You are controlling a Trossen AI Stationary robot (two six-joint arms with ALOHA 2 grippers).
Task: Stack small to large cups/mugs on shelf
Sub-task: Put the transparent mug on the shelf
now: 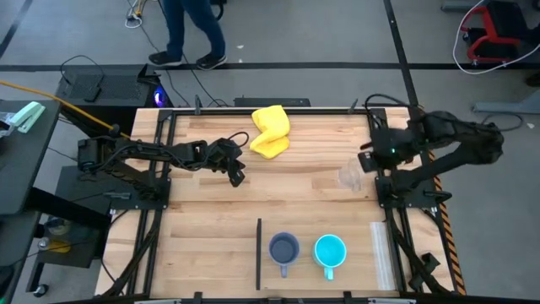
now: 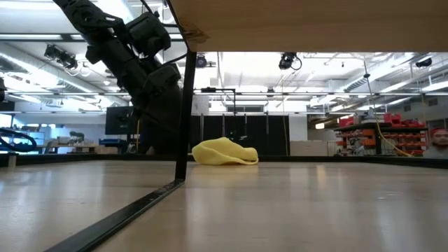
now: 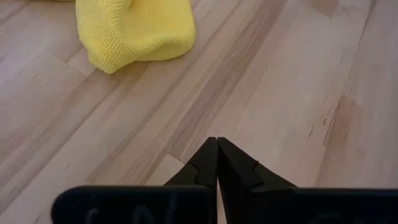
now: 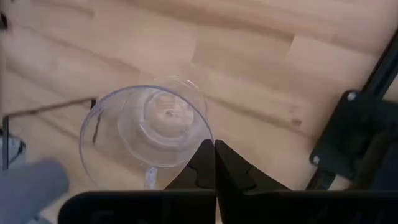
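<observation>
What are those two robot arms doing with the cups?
Right now only the right arm is holding something. The left claw is shut and hangs over the bare wood near the yellow cloth. The right claw is shut too, on the rim of the clear cup, which is held up off the table. The grey-blue mug and the turquoise mug sit side by side at the near edge, not stacked yet. A person is walking past behind the table.

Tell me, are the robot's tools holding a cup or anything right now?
Yes. The left tool is shut on nothing near the yellow cloth. The right tool is shut too, gripping the clear cup by its rim.
</observation>
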